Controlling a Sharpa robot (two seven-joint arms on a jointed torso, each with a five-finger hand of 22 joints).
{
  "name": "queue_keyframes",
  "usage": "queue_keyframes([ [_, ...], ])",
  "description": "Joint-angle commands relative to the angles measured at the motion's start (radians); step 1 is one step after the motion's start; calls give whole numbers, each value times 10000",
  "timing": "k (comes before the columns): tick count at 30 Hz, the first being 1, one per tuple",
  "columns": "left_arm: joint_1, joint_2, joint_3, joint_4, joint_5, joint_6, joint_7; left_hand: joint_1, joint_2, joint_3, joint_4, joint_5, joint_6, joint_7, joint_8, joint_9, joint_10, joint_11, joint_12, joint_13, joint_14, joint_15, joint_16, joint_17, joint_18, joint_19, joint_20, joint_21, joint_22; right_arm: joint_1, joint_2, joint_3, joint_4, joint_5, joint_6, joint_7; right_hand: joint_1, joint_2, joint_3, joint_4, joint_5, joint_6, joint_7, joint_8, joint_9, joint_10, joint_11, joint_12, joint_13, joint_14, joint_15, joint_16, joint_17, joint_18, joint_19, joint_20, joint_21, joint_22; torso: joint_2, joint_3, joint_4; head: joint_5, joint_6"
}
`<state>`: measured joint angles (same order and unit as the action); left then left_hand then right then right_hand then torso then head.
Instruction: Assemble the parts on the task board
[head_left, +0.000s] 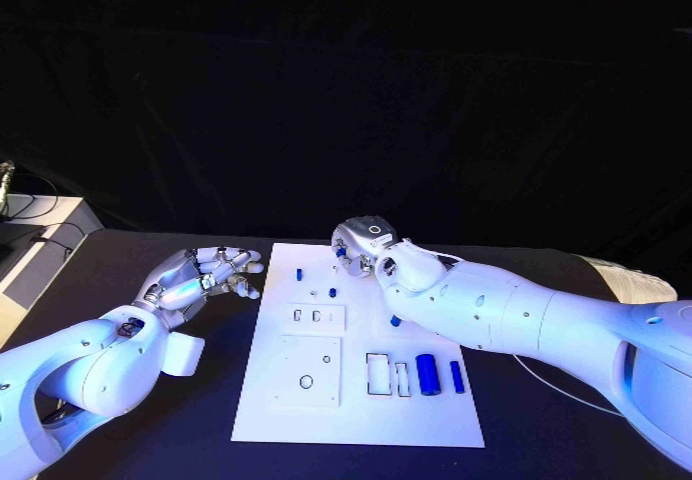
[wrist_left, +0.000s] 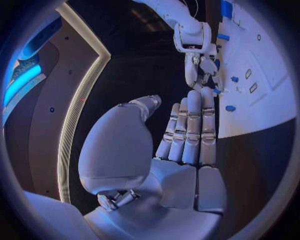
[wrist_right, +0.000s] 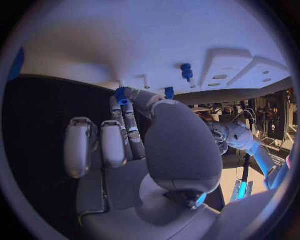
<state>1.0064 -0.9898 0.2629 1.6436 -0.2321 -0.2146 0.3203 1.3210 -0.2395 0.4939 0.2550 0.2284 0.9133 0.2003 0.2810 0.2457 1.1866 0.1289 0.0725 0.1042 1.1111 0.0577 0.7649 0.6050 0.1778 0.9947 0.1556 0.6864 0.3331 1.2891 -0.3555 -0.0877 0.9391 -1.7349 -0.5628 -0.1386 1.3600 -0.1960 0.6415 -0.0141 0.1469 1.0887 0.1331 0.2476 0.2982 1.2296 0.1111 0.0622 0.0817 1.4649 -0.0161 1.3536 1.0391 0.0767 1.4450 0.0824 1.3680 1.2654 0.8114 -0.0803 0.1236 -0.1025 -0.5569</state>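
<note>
Head view: my right hand sits over the far end of the task board; my left hand hangs beside its edge, fingers loosely apart, holding nothing. Blue parts lie on the near end. Right wrist view: my fingertips pinch a small blue part at the board.

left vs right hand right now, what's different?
The left hand hovers beside the board's left edge, over the black table; the right hand is over the board's far end. The left hand holds nothing, its fingers straight and side by side; the right hand pinches a small blue part at its fingertips. Both are silver, on white arms.
</note>
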Motion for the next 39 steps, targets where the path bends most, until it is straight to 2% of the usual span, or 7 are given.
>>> queue_keyframes([
  [1,5,7,17,31,-39,169,25,-81,8,-71,-1,-33,-94,-2,43,9,-82,3,-16,11,-63,15,66,16,11,-58,-11,40,16,-11,22,-2,-40,-21,-10,85,87,98,23,-52,23,-34,31,40,7,539,-472,34,223,166,-23,61,-4,-150,57,-4,32,17,30,-1,-9,12,1],
  [10,6,15,37,33,-41,194,-4,-84,10,-81,-3,-36,-99,-1,42,12,-86,4,-17,12,-70,16,72,18,11,-68,-9,48,22,-10,98,-2,-188,-24,-13,121,65,78,40,-63,19,-73,45,23,21,505,-456,12,219,159,-11,60,-27,-144,38,5,13,-8,57,-29,7,-4,45],
  [23,7,25,53,34,-46,209,-28,-92,15,-93,-2,-39,-107,2,40,15,-95,7,-20,13,-79,18,79,21,12,-80,-7,59,29,-8,233,-2,-364,67,157,265,-91,-37,146,-62,-68,-334,147,-116,73,143,-337,-29,137,102,87,32,-196,-117,-56,86,-79,-116,98,-40,-1,49,32],
  [31,7,29,58,12,-48,198,-41,-92,15,-93,-2,-39,-107,2,40,15,-95,7,-20,13,-79,18,79,21,12,-80,-7,59,29,-4,247,-3,-466,207,36,390,-315,-415,379,-29,-184,-892,451,-496,99,-1211,16,-34,-197,-178,379,-358,-1140,154,-690,344,-1062,-1410,99,-45,-11,55,33],
  [34,7,27,59,6,-48,190,-45,-99,29,-111,-4,-40,-128,7,33,19,-116,12,-26,14,-96,23,92,25,13,-103,-2,79,42,0,225,-3,-453,244,-33,425,-288,-484,320,-51,-229,-1227,470,-723,37,-1647,84,-32,-196,-192,430,-384,-1223,174,-721,413,-1161,-1496,108,-43,-12,63,29],
  [39,7,23,59,-4,-49,203,-53,-100,31,-121,-7,-40,-143,10,27,20,-133,17,-33,14,-104,26,98,27,13,-113,0,88,48,4,94,-3,-303,286,-195,445,-217,-487,63,-68,-258,-1410,450,-879,-10,-2100,103,-26,-193,-205,451,-398,-1335,200,-747,445,-1284,-1615,109,-45,-4,65,33],
])
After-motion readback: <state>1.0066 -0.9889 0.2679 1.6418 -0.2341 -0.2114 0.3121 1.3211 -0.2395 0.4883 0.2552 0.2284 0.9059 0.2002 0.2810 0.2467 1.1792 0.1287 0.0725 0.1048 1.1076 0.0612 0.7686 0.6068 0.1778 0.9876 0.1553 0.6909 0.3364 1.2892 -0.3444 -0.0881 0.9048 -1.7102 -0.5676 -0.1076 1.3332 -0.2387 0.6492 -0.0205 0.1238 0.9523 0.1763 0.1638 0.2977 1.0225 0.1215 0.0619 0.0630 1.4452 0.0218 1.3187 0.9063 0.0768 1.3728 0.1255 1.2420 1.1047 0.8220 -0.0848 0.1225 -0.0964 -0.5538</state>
